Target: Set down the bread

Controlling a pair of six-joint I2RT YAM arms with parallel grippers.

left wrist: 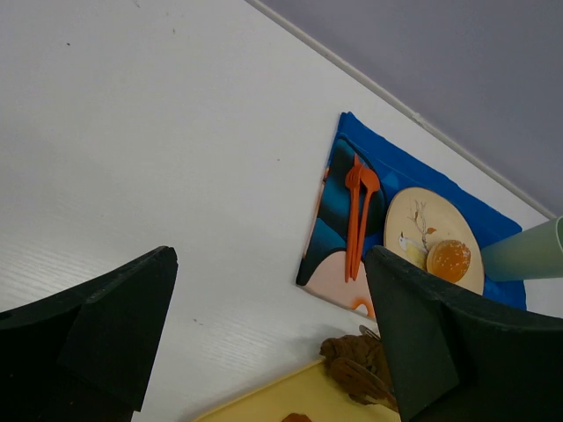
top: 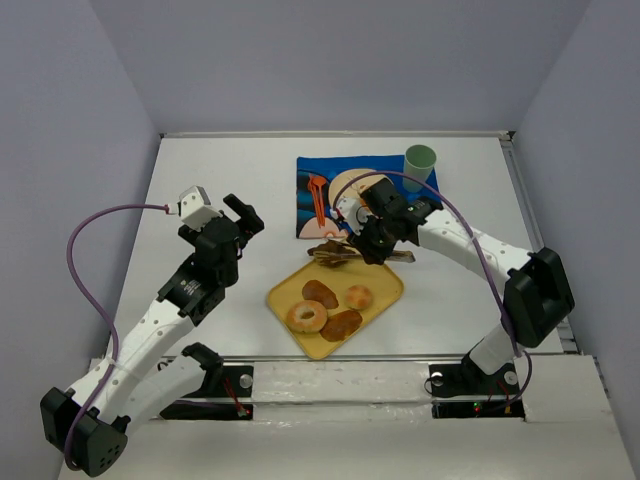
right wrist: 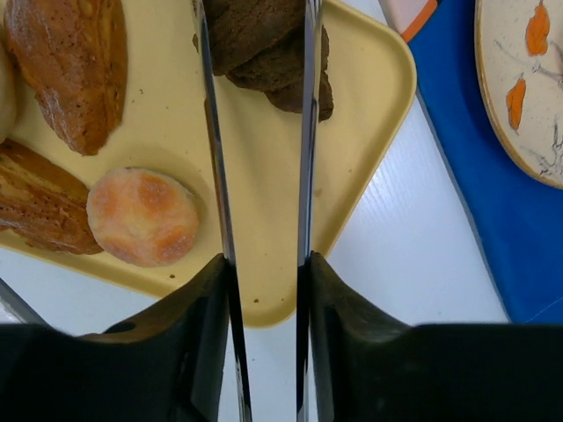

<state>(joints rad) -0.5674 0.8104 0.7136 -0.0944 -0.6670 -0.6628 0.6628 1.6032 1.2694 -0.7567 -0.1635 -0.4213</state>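
Observation:
The dark brown ridged croissant (top: 330,250) sits between the tips of metal tongs (right wrist: 214,176) over the far corner of the yellow tray (top: 387,282). I cannot tell whether it touches the tray. My right gripper (top: 377,238) is shut on the tongs' handles (right wrist: 264,264); the croissant (right wrist: 255,35) shows at the top of that view. The glossy golden-orange roll (left wrist: 449,259) lies on the cream plate (left wrist: 422,224) on the blue mat. My left gripper (top: 240,215) is open and empty above bare table left of the tray (left wrist: 270,264).
The tray holds a bagel (top: 306,317), a brown roll (top: 320,293), a round muffin (top: 358,297) and a long pastry (top: 342,325). Orange cutlery (top: 318,200) lies on the blue mat (top: 305,225). A green cup (top: 420,165) stands at the mat's far right corner.

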